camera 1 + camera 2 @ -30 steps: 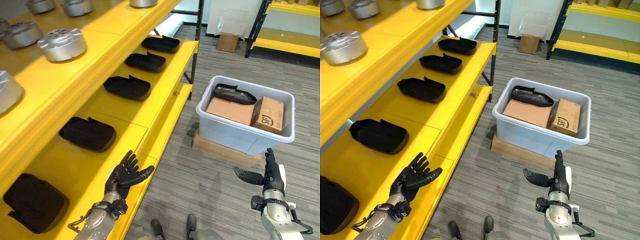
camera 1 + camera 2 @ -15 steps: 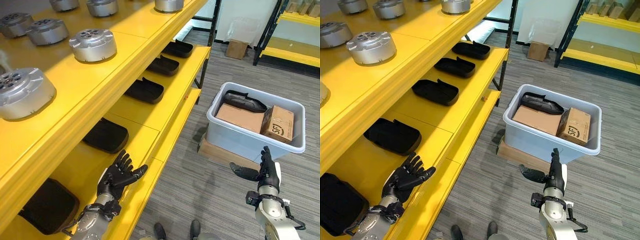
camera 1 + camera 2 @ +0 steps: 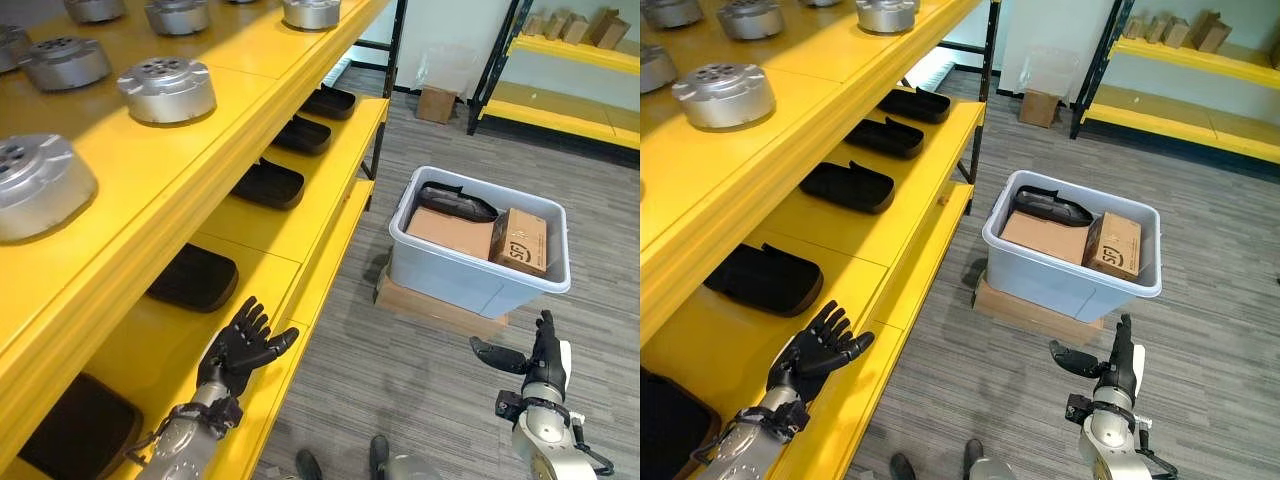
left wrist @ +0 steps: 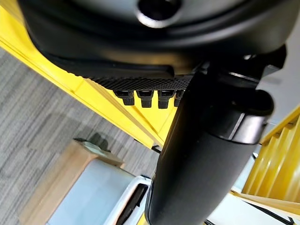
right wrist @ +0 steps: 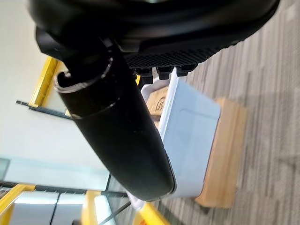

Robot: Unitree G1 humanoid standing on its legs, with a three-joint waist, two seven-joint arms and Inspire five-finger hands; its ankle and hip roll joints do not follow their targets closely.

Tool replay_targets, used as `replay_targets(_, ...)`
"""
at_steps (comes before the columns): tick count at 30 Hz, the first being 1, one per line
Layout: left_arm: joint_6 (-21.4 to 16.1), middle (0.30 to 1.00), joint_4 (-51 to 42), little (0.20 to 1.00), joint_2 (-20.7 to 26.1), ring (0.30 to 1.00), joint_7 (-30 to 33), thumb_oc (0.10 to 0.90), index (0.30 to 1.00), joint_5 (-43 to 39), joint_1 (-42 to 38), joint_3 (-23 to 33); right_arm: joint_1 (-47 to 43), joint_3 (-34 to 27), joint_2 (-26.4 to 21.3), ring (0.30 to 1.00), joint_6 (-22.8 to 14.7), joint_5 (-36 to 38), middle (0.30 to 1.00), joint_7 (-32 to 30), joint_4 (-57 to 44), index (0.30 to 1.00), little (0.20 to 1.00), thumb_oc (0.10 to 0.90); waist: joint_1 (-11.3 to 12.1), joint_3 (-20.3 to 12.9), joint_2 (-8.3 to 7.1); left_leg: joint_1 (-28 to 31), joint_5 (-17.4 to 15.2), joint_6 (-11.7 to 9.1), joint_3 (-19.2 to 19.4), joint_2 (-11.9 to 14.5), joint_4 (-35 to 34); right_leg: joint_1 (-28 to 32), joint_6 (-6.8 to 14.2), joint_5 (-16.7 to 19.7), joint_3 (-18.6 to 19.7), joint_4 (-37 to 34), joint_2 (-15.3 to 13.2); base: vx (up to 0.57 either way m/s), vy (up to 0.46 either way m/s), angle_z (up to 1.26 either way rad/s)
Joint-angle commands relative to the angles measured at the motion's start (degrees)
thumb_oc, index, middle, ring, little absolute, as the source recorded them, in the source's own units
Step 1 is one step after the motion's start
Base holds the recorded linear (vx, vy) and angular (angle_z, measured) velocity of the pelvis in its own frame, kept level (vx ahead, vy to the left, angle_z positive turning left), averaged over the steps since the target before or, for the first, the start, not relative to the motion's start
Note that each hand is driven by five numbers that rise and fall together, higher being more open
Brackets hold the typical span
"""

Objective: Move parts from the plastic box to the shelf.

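Scene from the head camera. The pale plastic box [image 3: 478,265] stood on a flat cardboard box [image 3: 437,308] on the grey floor, at about 2 o'clock from the view's centre. Inside it lay one black part [image 3: 456,204] at the far side, a flat brown carton [image 3: 450,232] at the middle and a smaller cardboard box [image 3: 520,240] at 3 o'clock of the carton. The yellow shelf [image 3: 330,225] ran along the 9 o'clock side; its lower tier carried a row of black parts [image 3: 264,184], its upper tier a row of silver round housings [image 3: 165,89]. The left hand [image 3: 238,350] hovered above the lower tier's front edge, fingers spread and empty. The right hand [image 3: 540,357] was raised at 5 o'clock, near the box's front wall but apart from it, fingers straight and together, thumb extended sideways, holding nothing.
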Motion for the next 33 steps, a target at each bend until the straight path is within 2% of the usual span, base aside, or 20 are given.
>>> replay_targets(1,-3.38,1.0,-6.55,1.0,4.6,1.0,-2.28,0.9,1.0,-1.82,-3.08,2.36,-5.34,-3.25,-0.67,1.0,-3.62,-1.89,1.0,-2.3,-3.94,1.0,1.0,0.9,0.16,-0.3,0.0,2.55,-4.41,-2.54,-1.77,2.27,1.41,2.04,2.01,8.16,1.25,-0.71,-5.49,-0.19,-0.353,-0.08)
replay_targets(2,-3.38,1.0,-6.55,1.0,4.6,1.0,-2.28,0.9,1.0,-1.82,-3.08,2.36,-5.34,-3.25,-0.67,1.0,-3.62,-1.89,1.0,-2.3,-3.94,1.0,1.0,0.9,0.16,-0.3,0.0,2.55,-4.41,-2.54,-1.77,2.27,1.41,2.04,2.01,8.16,1.25,-0.71,-5.49,-0.21,-0.454,-0.2)
replay_targets(4,-4.03,1.0,-6.25,1.0,4.89,1.0,-3.15,0.9,1.0,-2.43,-2.8,2.0,-5.26,-3.65,-1.07,1.0,-3.81,-1.62,1.0,-2.06,-3.56,1.0,1.0,0.9,-0.01,-0.38,-0.3,2.32,-3.74,-4.16,-1.82,4.43,1.71,3.82,2.34,5.53,0.65,-4.55,-4.58,-0.14,-0.376,-0.22)
replay_targets(5,-4.18,1.0,-6.42,1.0,4.68,1.0,-4.05,0.9,1.0,-2.37,-2.28,1.89,-4.48,-4.2,-1.47,1.0,-3.98,-1.34,1.0,-1.73,-3.79,1.0,1.0,0.9,0.05,-0.69,-0.6,1.9,-3.22,-5.01,-1.74,5.13,2.06,5.69,2.55,3.41,0.18,-7.16,-3.95,-0.09,-0.248,-0.11)
replay_targets(6,-4.27,1.0,-6.51,1.0,4.63,1.0,-4.25,0.9,1.0,-2.33,-2.15,1.83,-4.21,-4.37,-1.61,1.0,-3.98,-1.25,1.0,-1.72,-3.93,1.0,1.0,0.9,0.04,-0.75,-0.65,1.78,-3.1,-5.2,-1.8,5.29,2.17,6.2,2.56,2.92,0.02,-7.83,-3.75,-0.12,-0.31,-0.17)
replay_targets(7,-3.93,1.0,-7.51,1.0,3.82,1.0,-5.03,0.9,1.0,-2.24,-1.3,1.57,-2.57,-5.57,-2.71,1.0,-3.58,-0.72,1.0,-1.28,-5.03,1.0,1.0,0.9,0.05,-1.39,-1.07,0.87,-1.75,-6.55,-0.92,7.02,2.8,8.85,2.04,-0.37,-1.69,-10.81,-3.25,-0.11,-0.246,-0.19)
replay_targets(8,-3.85,1.0,-8.01,1.0,3.5,1.0,-4.9,0.9,1.0,-2.46,-1.0,1.58,-2.09,-5.92,-3.17,1.0,-3.67,-0.56,1.0,-1.08,-5.15,1.0,1.0,0.9,-0.05,-1.6,-1.1,0.7,-1.39,-6.94,-0.54,7.63,2.85,9.74,1.88,-1.85,-2.23,-11.84,-2.88,-0.12,-0.244,-0.43)
replay_targets(12,-4.57,1.0,-8.17,1.0,2.79,1.0,-3.92,0.9,1.0,-3.73,-1.08,1.54,-1.65,-6.28,-5.19,1.0,-3.16,0.83,1.0,-0.71,-5.23,1.0,1.0,0.9,-0.71,-1.88,-1.1,0.16,-0.25,-8.33,-0.03,9.69,2.83,10.94,0.1,-4.24,-3.47,-13.52,-0.87,-0.1,-0.178,-0.48)
replay_targets(17,-5.34,1.0,-7.38,1.0,2.04,1.0,-2.99,0.9,1.0,-5.02,-2.87,0.93,-2.59,-6.63,-7.02,1.0,-2.56,1.35,1.0,-0.98,-4.83,1.0,1.0,0.9,-1.51,-0.82,-1.03,-1.66,1.26,-9.41,-0.63,12.62,3.71,9.95,-3.03,-6.59,-3.9,-11.68,1.45,-0.14,-0.163,-0.37)
replay_targets(22,-6.93,1.0,-6.47,1.0,0.57,1.0,-1.54,0.9,1.0,-4.45,-5.18,-1.51,-3.66,-7.54,-8.65,1.0,-2.25,1.13,1.0,-0.36,-4.13,1.0,1.0,0.9,-3.12,0.75,-0.46,-3.05,7.41,-11.8,-1.59,17.72,3.15,6.82,-6.59,-10.57,-4.22,-6.42,4.73,-0.18,-0.109,-0.05)
replay_targets(27,-8.07,1.0,-5.61,1.0,0.1,1.0,-0.1,0.9,1.0,-3.72,-7.08,-3.37,-4.24,-7.55,-9.11,1.0,-3.25,0.85,1.0,-0.71,-3.81,1.0,1.0,0.9,-4.5,1.03,-0.36,-3.1,11.02,-13.35,-1.53,20.41,2.69,4.32,-7.57,-11.64,-4.44,-3.87,5.66,-0.15,-0.058,-0.07)
replay_targets(33,-9.11,1.0,-4.81,1.0,-0.43,1.0,2.9,0.9,1.0,-3.25,-9.98,-5.61,-4.71,-7.35,-8.31,1.0,-4.24,-0.04,1.0,-1.07,-3.33,1.0,1.0,0.9,-6.22,0.84,0.34,-2.82,12.49,-14.1,-1.24,21.17,2.96,3.83,-7.94,-12.16,-3.62,-2.81,5.66,-0.08,-0.022,-0.06)
